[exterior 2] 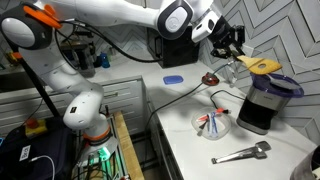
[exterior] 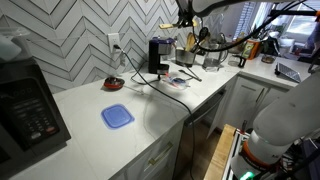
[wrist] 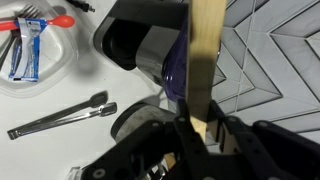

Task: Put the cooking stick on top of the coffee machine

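Observation:
My gripper (exterior 2: 230, 42) is shut on the cooking stick (exterior 2: 262, 65), a light tan wooden utensil. In an exterior view the stick slants down from the jaws, and its flat end hovers just above the top of the black coffee machine (exterior 2: 264, 104). In the wrist view the stick (wrist: 206, 60) runs up from between the fingers (wrist: 200, 132), with the coffee machine (wrist: 148, 50) beyond it. In an exterior view the coffee machine (exterior: 158, 55) stands at the back of the counter against the tiled wall, with the gripper (exterior: 180, 24) close beside it.
A clear plate (exterior 2: 213, 122) with small items and metal tongs (exterior 2: 242, 153) lie on the counter in front of the machine. A blue lid (exterior: 117, 116), a red object (exterior: 114, 84) and a black cable are there too. A microwave (exterior: 28, 105) stands at one end.

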